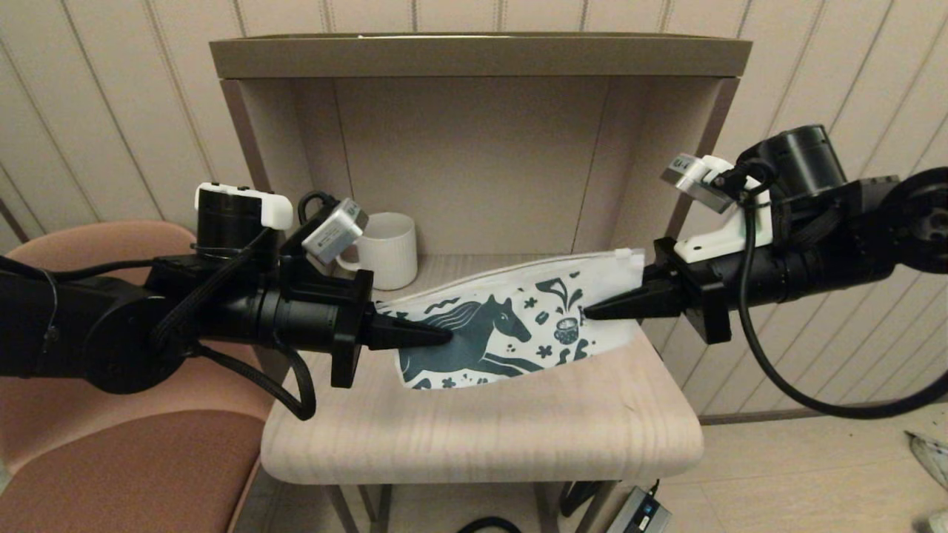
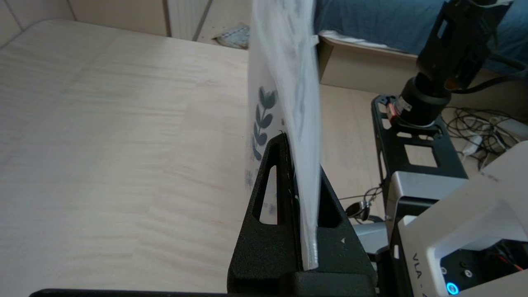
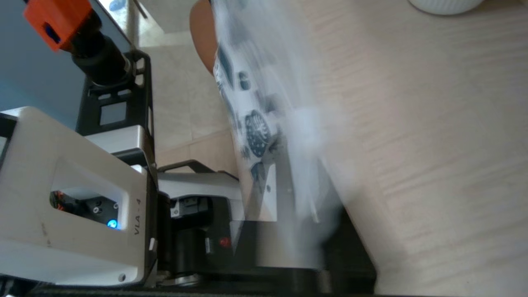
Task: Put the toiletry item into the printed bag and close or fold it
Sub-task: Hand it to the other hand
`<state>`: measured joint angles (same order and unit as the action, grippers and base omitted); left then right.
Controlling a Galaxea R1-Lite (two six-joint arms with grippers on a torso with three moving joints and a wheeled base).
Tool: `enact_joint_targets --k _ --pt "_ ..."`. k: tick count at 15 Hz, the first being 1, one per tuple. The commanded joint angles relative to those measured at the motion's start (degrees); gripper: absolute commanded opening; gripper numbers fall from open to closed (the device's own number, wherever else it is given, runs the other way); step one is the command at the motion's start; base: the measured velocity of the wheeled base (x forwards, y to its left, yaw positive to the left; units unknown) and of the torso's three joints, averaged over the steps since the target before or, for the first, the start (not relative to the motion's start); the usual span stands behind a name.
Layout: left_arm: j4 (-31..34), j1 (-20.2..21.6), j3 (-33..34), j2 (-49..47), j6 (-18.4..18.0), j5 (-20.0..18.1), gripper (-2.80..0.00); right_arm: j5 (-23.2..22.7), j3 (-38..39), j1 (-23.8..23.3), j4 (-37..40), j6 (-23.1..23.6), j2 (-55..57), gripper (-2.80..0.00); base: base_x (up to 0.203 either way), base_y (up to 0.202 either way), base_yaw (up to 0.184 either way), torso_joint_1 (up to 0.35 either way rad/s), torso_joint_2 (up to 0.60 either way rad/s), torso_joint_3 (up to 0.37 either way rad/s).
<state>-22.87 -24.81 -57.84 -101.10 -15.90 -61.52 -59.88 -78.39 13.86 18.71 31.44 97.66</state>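
The printed bag (image 1: 511,326), white with a teal horse and flowers, hangs stretched above the wooden table (image 1: 481,429), held at both ends. My left gripper (image 1: 444,335) is shut on the bag's left end; in the left wrist view the pouch (image 2: 288,103) stands edge-on between the black fingers (image 2: 276,181). At the bag's right end my right gripper (image 1: 590,312) is shut on it, and the right wrist view shows the printed sheet (image 3: 255,119) running into its jaws. The small white toiletry item is out of view.
A white ribbed mug (image 1: 386,249) stands at the back left of the table, inside the beige shelf alcove (image 1: 474,148). A pink upholstered chair (image 1: 126,444) sits to the left. Cables and a power adapter (image 1: 638,512) lie on the floor below.
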Motion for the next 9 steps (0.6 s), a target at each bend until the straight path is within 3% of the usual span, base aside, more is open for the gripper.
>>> enact_joint_targets --k 1,9 --pt "-0.2 0.0 0.1 0.0 -0.1 -0.5 -2.80 -0.5 -0.4 -0.1 0.2 0.2 0.5 -2.80 0.000 0.000 0.000 0.000 0.00 0.000" --pt "-0.2 0.0 0.5 -0.2 -0.5 -0.5 -2.80 -0.5 -0.6 0.6 0.1 0.3 0.7 -2.80 0.000 0.000 0.000 0.000 0.00 0.000"
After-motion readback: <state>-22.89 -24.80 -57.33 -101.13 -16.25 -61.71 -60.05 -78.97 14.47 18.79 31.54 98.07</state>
